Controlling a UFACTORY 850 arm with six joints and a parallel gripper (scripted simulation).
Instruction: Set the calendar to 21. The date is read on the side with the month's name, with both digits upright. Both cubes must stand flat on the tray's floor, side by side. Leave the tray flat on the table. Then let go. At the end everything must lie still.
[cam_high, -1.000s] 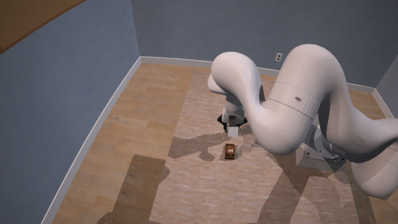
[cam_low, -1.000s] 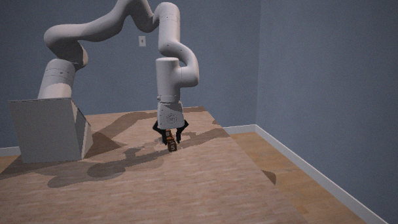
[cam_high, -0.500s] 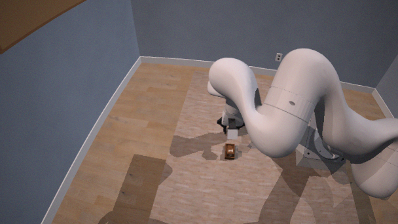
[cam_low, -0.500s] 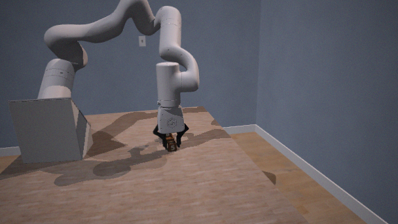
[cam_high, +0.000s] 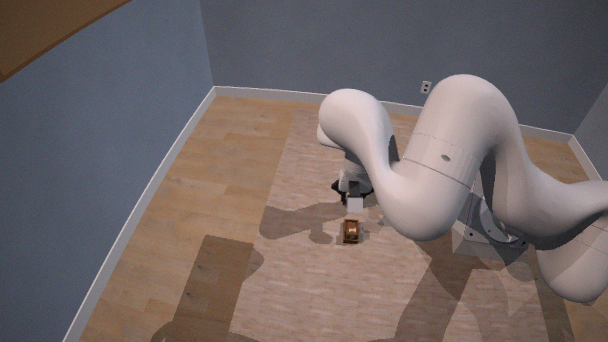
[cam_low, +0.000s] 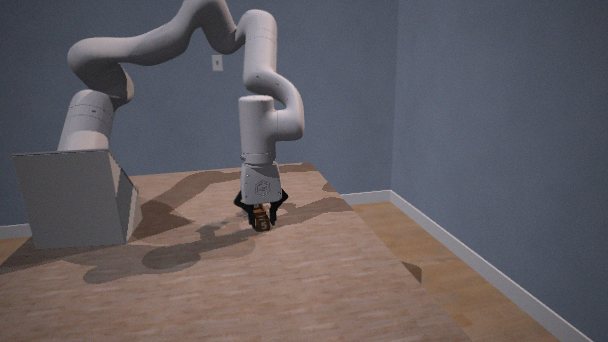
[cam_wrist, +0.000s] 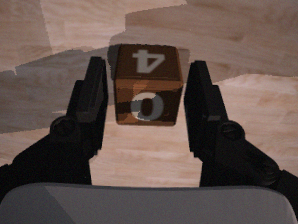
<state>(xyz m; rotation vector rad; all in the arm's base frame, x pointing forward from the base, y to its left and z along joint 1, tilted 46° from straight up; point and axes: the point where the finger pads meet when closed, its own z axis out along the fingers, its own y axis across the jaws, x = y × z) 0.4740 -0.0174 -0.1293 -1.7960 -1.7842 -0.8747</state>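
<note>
A brown wooden cube (cam_wrist: 147, 84) shows a 4 on its shaded face and a 0 on its partly lit face in the wrist view. It sits between my gripper's (cam_wrist: 147, 99) two black fingers, with a narrow gap on each side. The gripper is open and points straight down. In the exterior view the cube (cam_low: 261, 221) rests on the table between the fingertips (cam_low: 261, 216). In the top view a small brown piece (cam_high: 351, 231) lies just in front of the gripper body (cam_high: 354, 201). It looks like a dark frame with a lighter block inside. I cannot make out the tray or a second cube apart.
The arm's grey base box (cam_low: 75, 197) stands at the table's left. The table's right edge (cam_low: 380, 240) drops to the wooden floor. Blue walls close the room behind and to the right.
</note>
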